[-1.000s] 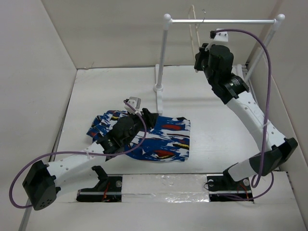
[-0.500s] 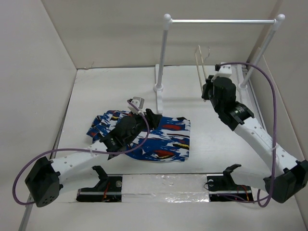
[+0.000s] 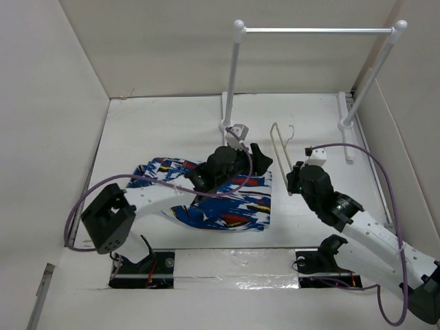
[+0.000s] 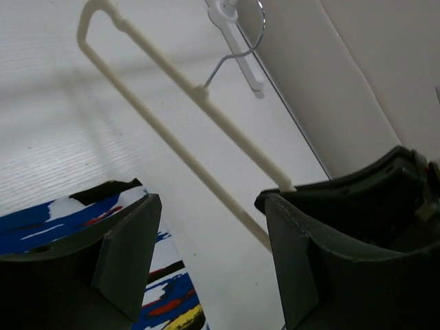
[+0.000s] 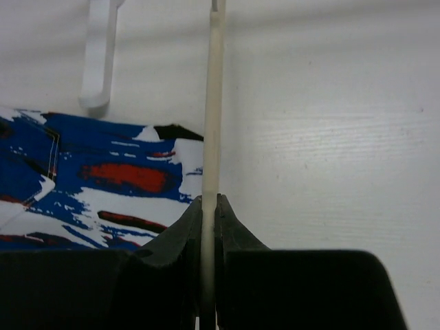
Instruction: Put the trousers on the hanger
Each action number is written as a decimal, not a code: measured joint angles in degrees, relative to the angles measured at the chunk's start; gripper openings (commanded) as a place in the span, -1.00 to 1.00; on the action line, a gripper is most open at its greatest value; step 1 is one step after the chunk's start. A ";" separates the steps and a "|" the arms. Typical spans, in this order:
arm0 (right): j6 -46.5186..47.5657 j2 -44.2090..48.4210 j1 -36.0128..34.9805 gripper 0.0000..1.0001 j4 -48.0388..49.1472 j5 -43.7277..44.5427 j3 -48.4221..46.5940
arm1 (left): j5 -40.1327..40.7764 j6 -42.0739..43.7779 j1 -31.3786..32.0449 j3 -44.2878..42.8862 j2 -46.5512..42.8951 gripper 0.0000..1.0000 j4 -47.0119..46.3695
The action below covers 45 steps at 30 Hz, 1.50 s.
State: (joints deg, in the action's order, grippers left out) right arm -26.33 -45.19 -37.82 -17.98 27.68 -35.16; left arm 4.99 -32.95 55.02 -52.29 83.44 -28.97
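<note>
The trousers (image 3: 220,199), bright blue with white, red and black patches, lie spread flat on the table left of centre. The hanger (image 3: 278,146), a thin cream frame with a small metal hook, is held upright above the table just right of them. My right gripper (image 3: 291,183) is shut on its lower end. The right wrist view shows the hanger bar (image 5: 214,103) pinched between the fingers of the right gripper (image 5: 210,206), with the trousers (image 5: 89,179) to the left. My left gripper (image 3: 260,158) hovers over the trousers' right edge, facing the hanger. In its own view the left gripper (image 4: 210,268) is open and empty, the hanger (image 4: 172,130) beyond it.
A white-poled rack (image 3: 234,75) with a metal crossbar (image 3: 316,30) stands at the back, its feet on the table by the far wall. One rack foot (image 5: 100,55) lies just beyond the trousers. White walls close in the table on the left, back and right.
The right arm brought the hanger down from the rack bar to above the table beside the trousers. The left gripper moved right across the trousers toward the hanger and opened wider.
</note>
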 measured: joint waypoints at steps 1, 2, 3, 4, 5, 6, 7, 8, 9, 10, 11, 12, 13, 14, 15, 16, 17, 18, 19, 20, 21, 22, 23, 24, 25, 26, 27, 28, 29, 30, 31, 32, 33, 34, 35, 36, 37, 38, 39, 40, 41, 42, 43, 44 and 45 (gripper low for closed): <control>-1.05 1.01 -0.66 -1.00 -0.35 0.15 1.33 | -0.59 -0.79 0.00 -1.22 2.08 0.20 -0.37; -1.97 1.92 -1.25 -1.00 -1.05 0.20 2.40 | -1.25 -1.60 0.00 -2.67 4.22 0.21 -0.39; -2.80 2.71 -1.75 -1.00 -1.27 0.22 3.30 | -1.81 -2.25 -0.02 -4.20 6.47 0.21 -0.46; -3.52 3.43 -2.32 -1.00 -1.36 0.28 4.09 | -2.23 -2.82 0.00 -5.73 8.61 0.21 -0.52; -4.09 4.11 -2.73 -1.00 -1.44 0.31 4.76 | -2.64 -3.43 -0.02 -7.15 10.67 0.21 -0.52; -4.74 4.79 -3.21 -1.00 -1.51 0.33 5.33 | -2.99 -3.98 0.00 -8.44 12.52 0.22 -0.63; -5.31 5.22 -3.80 -1.00 -1.64 0.44 5.64 | -3.52 -4.46 0.00 -9.38 14.08 0.23 -0.72; -5.79 5.38 -4.24 -1.00 -1.79 0.55 5.70 | -4.04 -4.79 -0.02 -9.99 15.21 0.25 -0.79; -6.25 5.35 -4.68 -1.00 -1.79 0.59 5.70 | -4.61 -5.09 0.00 -10.56 16.28 0.26 -0.79; -6.62 5.29 -5.07 -1.00 -1.75 0.66 5.70 | -5.09 -5.29 0.07 -11.06 17.14 0.26 -0.85; -6.97 5.05 -5.51 -1.00 -1.77 0.81 5.70 | -5.64 -5.40 0.11 -11.56 17.90 0.26 -0.76; -7.26 4.68 -5.99 -1.00 -1.73 0.94 5.70 | -6.16 -5.51 0.13 -12.11 18.56 0.26 -0.76; -7.67 4.22 -6.47 -1.00 -1.75 1.11 5.70 | -6.58 -5.55 0.15 -12.79 19.17 0.26 -0.76; -8.02 3.72 -6.84 -1.00 -1.86 1.29 5.70 | -7.02 -5.57 0.15 -13.66 19.87 0.26 -0.70; -8.33 3.26 -7.23 -1.00 -2.05 1.53 5.70 | -7.37 -5.64 0.15 -14.43 20.52 0.26 -0.68; -8.63 2.86 -7.61 -1.00 -2.25 1.90 5.70 | -7.65 -5.70 0.15 -15.30 21.09 0.25 -0.55; -8.90 2.58 -7.74 -1.00 -2.36 2.12 5.70 | -7.93 -5.79 0.15 -16.06 21.68 0.23 -0.50; -9.07 2.38 -7.87 -1.00 -2.36 2.43 5.70 | -8.13 -5.95 0.15 -16.59 22.23 0.22 -0.48; -9.20 2.23 -7.98 -1.00 -2.34 2.69 5.70 | -8.31 -5.99 0.15 -16.92 22.64 0.21 -0.52; -9.35 2.10 -8.02 -1.00 -2.36 3.02 5.70 | -8.59 -6.12 0.15 -17.05 23.04 0.19 -0.50; -9.55 1.97 -8.11 -1.00 -2.38 3.39 5.70 | -8.81 -6.27 0.15 -17.16 23.52 0.17 -0.46; -9.75 1.88 -8.20 -1.00 -2.49 3.76 5.70 | -9.14 -6.36 0.15 -17.33 24.09 0.16 -0.37; -9.92 1.81 -8.33 -1.00 -2.60 4.20 5.70 | -9.40 -6.45 0.15 -17.59 24.70 0.14 -0.13; -9.97 1.75 -8.39 -1.00 -2.60 4.63 5.70 | -9.55 -6.56 0.15 -17.70 25.29 0.13 0.04; -10.03 1.68 -8.39 -1.00 -2.58 5.09 5.70 | -9.57 -6.58 0.15 -17.70 25.75 0.13 0.20; -10.10 1.66 -8.39 -1.00 -2.60 5.46 5.70 | -9.53 -6.64 0.15 -17.70 26.12 0.13 0.37; -10.19 1.66 -8.39 -1.00 -2.62 5.86 5.70 | -9.53 -6.73 0.17 -17.70 26.36 0.13 0.59; -10.23 1.66 -8.39 -1.00 -2.62 6.40 5.70 | -9.51 -6.82 0.22 -17.70 26.45 0.13 0.98; -10.36 1.66 -8.39 -1.00 -2.62 6.67 5.70 | -9.49 -6.97 0.24 -17.70 26.47 0.12 1.09; -10.36 1.66 -8.48 -1.00 -2.62 6.93 5.70 | -9.49 -6.99 0.24 -17.70 26.47 0.12 1.09; -10.36 1.66 -8.61 -1.00 -2.56 7.15 5.70 | -9.46 -7.04 0.31 -17.73 26.47 0.11 1.05; -10.36 1.60 -8.76 -1.00 -2.58 7.34 5.70 | -9.49 -7.10 0.37 -17.73 26.49 0.09 1.03; -10.38 1.40 -8.94 -1.00 -2.58 7.48 5.70 | -9.49 -7.19 0.44 -17.73 26.56 0.08 1.05; -10.40 1.14 -9.18 -1.00 -2.60 7.67 5.70 | -9.53 -7.26 0.48 -17.90 26.69 0.07 1.09; -10.47 0.79 -9.40 -1.00 -2.60 7.76 5.70 | -9.57 -7.28 0.57 -18.23 27.06 0.06 1.09; -10.64 0.42 -9.64 -1.00 -2.60 7.96 5.70 | -9.60 -7.41 0.70 -18.82 27.54 0.06 1.31; -10.82 -0.11 -9.90 -1.00 -2.56 8.02 5.70 | -9.70 -7.45 0.81 -19.47 28.13 0.05 1.38; -10.95 -0.52 -10.12 -1.00 -2.56 8.02 5.70 | -9.75 -7.43 1.03 -20.02 28.74 0.04 1.42; -11.08 -1.01 -10.36 -1.00 -2.56 8.13 5.70 | -9.73 -7.43 1.20 -20.37 29.18 0.01 1.42; -11.26 -1.44 -10.62 -1.00 -2.56 8.20 5.70 | -9.73 -7.45 1.49 -20.48 29.40 -0.05 1.60; -11.50 -1.81 -10.93 -1.00 -2.56 8.35 5.70 | -9.73 -7.52 1.70 -20.48 29.55 -0.22 1.77; -11.72 -2.10 -11.15 -1.00 -2.58 8.48 5.70 | -9.53 -7.56 1.95 -20.48 29.70 -0.36 1.88; -12.07 -2.29 -11.43 -0.99 -2.86 8.61 5.70 | -9.38 -8.17 2.14 -20.48 29.86 -0.51 2.01; -12.41 -2.64 -11.65 -0.93 -3.17 8.55 5.75 | -9.42 -9.16 2.25 -20.50 29.88 -0.81 1.73; -12.90 -3.13 -11.78 -0.71 -3.37 8.46 5.84 | -9.25 -10.69 2.32 -20.50 29.88 -0.93 1.36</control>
State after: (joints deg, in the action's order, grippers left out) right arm -39.22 -48.31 -49.60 -21.34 36.14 -29.32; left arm -4.25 -43.64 57.34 -72.79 113.32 -27.62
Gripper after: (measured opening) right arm 0.101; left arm 0.201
